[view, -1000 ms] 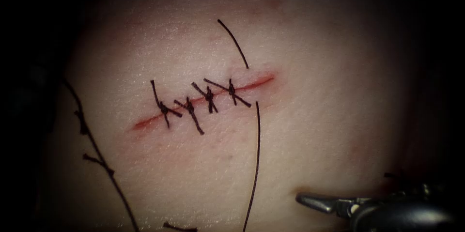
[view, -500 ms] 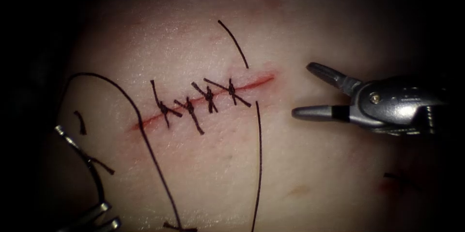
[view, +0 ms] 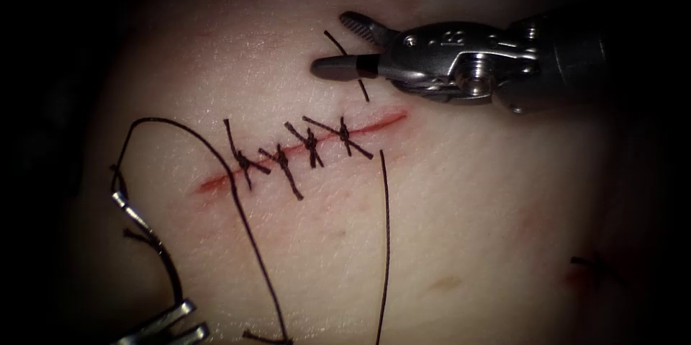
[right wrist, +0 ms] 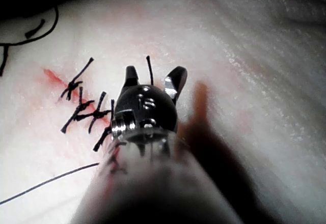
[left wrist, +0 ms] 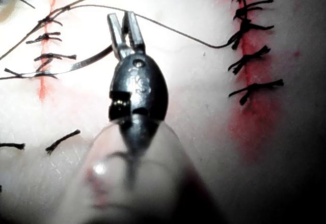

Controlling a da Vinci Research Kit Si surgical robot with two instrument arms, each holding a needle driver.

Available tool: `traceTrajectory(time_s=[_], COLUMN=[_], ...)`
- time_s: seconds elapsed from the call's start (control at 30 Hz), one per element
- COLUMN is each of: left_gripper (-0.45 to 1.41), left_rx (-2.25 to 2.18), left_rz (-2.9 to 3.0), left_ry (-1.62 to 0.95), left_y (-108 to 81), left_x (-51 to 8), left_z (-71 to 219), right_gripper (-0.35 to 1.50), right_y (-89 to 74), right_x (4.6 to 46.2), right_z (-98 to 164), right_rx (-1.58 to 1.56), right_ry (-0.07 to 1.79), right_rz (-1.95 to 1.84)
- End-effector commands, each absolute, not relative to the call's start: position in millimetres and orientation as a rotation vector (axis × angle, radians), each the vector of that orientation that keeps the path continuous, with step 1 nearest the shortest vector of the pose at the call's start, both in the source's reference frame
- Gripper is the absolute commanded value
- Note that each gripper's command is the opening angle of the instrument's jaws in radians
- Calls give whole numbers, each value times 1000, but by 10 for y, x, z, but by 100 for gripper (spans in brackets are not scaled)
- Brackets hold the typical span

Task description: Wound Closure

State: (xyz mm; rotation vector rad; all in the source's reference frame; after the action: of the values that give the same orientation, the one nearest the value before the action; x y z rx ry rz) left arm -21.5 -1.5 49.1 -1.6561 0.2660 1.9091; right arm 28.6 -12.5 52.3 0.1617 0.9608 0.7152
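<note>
1. Tissue (view: 468, 208), a pale slab of pork belly, carries a slanting red cut (view: 389, 120) with four knotted black stitches (view: 311, 145) across its middle; its right end lies unstitched.
2. The right arm's silver needle-driver tool (view: 338, 44) hovers above the cut's right end. Its jaws stand spread on either side of a short black thread tail (view: 363, 91) that rises from the tissue there, and they grip nothing.
3. A long black strand (view: 384, 230) leaves the tissue just below the same end of the cut and runs down out of view.
4. The left arm's silver tool (view: 169, 322) sits well to the left of the cut, clamped on the curved steel needle (view: 129, 212) near one end of its curve. The needle is wholly out of the tissue.
5. From the needle's free end a black thread loop (view: 216, 165) arches up and then falls across the left end of the cut.
6. Risks, as I judge them:
   - The tail is short, so a grasp taken near its tip may slip off.
   - Any tug on the long strand could draw the tail into the tissue and lose the stitch.
   - The slack loop lies beside the nearest knot and could snag it.
   - The right tool can cut thread, so a hard squeeze might nick the tail.
</note>
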Motion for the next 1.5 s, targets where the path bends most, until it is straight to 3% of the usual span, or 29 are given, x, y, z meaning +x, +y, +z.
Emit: traceTrajectory(time_s=[0.03,0.07,0.3,0.5,0.83,0.87,0.9,0.93,1.0,1.13,1.37,1.5], left_gripper=[-45,-45,-45,-45,-45,2,29,54,99,138,140,123], left_rx=[-1656,-1655,-1659,-1676,-1671,-1668,-1665,-1653,-1599,-1571,-1379,-1324], left_rz=[1909,1909,1908,1911,1923,1912,1894,1882,1859,1902,2000,2125], left_ry=[266,266,265,254,212,199,182,176,179,110,95,299], left_y=[-15,-15,-14,-11,-14,-14,-15,-17,-25,-37,-43,-15], left_x=[-220,-220,-220,-218,-222,-223,-223,-223,-221,-209,-158,-153], left_z=[496,496,499,526,561,564,565,567,570,570,549,541], right_gripper=[10,-35,-35,-35,-35,-28,14,41,66,41,19,20], right_y=[-129,-129,-141,-135,-132,-132,-132,-132,-133,-135,-149,-156], right_x=[294,295,292,267,264,264,264,264,259,250,247,247], right_z=[528,528,515,478,472,476,477,478,480,479,489,497], right_rx=[168,184,199,120,73,67,64,58,41,42,29,20], right_ry=[967,980,1075,1177,1201,1201,1203,1208,1226,1236,1244,1246], right_rz=[711,707,638,622,609,603,603,607,616,612,594,586])
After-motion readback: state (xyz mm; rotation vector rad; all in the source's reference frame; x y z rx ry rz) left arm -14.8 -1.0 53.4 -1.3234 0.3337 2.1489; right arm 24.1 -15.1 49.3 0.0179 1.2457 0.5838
